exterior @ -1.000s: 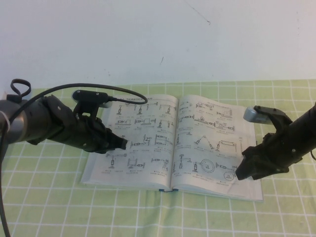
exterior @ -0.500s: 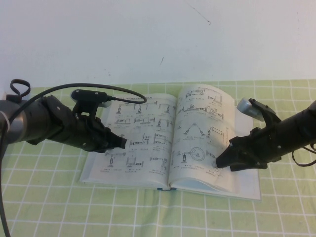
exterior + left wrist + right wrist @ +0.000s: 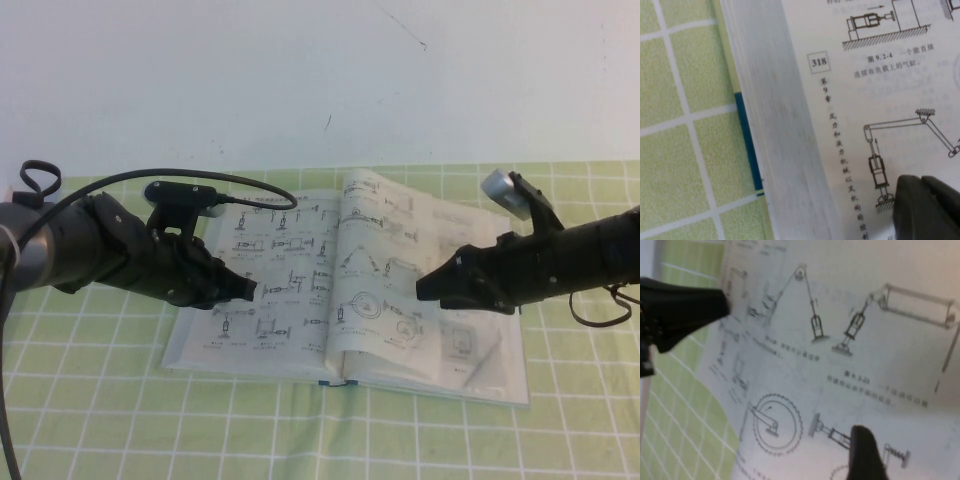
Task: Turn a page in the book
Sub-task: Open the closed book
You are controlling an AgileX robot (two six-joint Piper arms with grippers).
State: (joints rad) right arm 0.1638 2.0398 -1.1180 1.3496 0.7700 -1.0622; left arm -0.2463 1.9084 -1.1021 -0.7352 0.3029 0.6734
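High view: the book is lying open on the green checked cloth, spine down the middle. The right gripper is now sitting over the middle of the right half, pushing on the page. A sec ago it was out at the page's outer edge w/ the leaf flat; half a sec ago the leaf was just starting to bow. Now the page is arching up and leaning toward the spine, and the next leaf w/ grey boxed figures is showing underneath. So the turn looks roughly halfway; the page isn't over the spine yet. Right fingers appear closed, tip against paper, not pinching it. The left gripper is pressing on the left page, unmoved, fingers together.

Left wrist view: the left gripper's dark tip is resting on a page numbered 318, beside a linkage drawing; thick page block and blue cover edge next to the cloth.

Right wrist view: the page is filling the frame, thin and white, w/ a toothed wheel drawing and cylinder sketches. A right fingertip is touching it; the left gripper is visible beyond.
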